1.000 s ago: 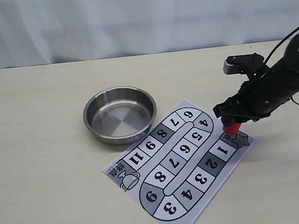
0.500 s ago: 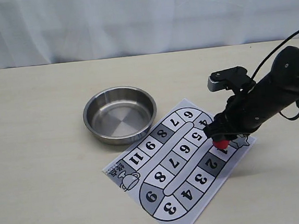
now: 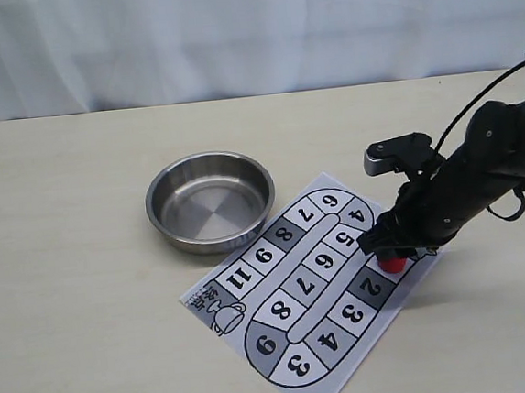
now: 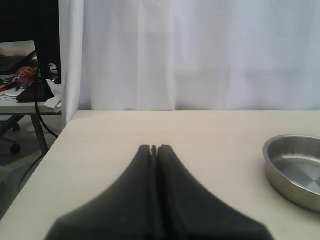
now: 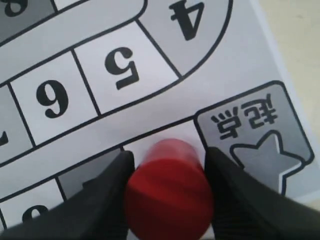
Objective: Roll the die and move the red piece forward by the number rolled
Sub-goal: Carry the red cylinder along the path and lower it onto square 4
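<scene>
The red piece (image 3: 393, 262) (image 5: 169, 195) is a small red cylinder, and my right gripper (image 3: 395, 253) (image 5: 169, 154) is shut on it from both sides. It stands low over the white square beside the star square (image 5: 255, 135) of the numbered paper board (image 3: 300, 294) (image 5: 100, 35). Whether its base touches the paper I cannot tell. My left gripper (image 4: 154, 147) is shut with nothing in it, off to the left of the steel bowl (image 4: 272, 165); the exterior view does not show it. The die is out of view.
The steel bowl (image 3: 155, 195) sits left of the board's far end, and its inside looks bare. Tan tabletop (image 3: 70, 314) surrounds board and bowl. A white curtain (image 3: 230, 34) hangs behind the table's back edge.
My right gripper has carried the red piece left and down, from over the star square to the square beside it. Board and bowl have not moved.
</scene>
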Robot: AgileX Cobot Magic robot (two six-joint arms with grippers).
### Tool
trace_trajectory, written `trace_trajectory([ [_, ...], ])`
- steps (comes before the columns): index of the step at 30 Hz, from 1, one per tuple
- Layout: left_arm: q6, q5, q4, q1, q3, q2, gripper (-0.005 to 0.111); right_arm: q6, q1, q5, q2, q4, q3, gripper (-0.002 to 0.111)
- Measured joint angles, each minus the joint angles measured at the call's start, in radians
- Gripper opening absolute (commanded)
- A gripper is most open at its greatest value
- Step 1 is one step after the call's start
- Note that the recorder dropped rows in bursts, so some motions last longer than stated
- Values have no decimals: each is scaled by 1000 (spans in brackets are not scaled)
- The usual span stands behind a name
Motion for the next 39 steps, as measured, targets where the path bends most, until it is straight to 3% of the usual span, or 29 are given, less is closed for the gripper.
trace_trajectory([
  [9, 0, 0, 0, 0, 0, 0, 0, 0, 6, 5, -57, 14, 6, 4],
  [19, 0, 0, 0, 0, 0, 0, 0, 96, 167, 13, -103, -79, 6, 4],
  [24, 0, 0, 0, 0, 0, 0, 0, 173, 172, 32, -103, -146, 10, 4],
  [39, 0, 0, 0, 0, 0, 0, 0, 184, 174, -139, -69, -153, 125, 4],
])
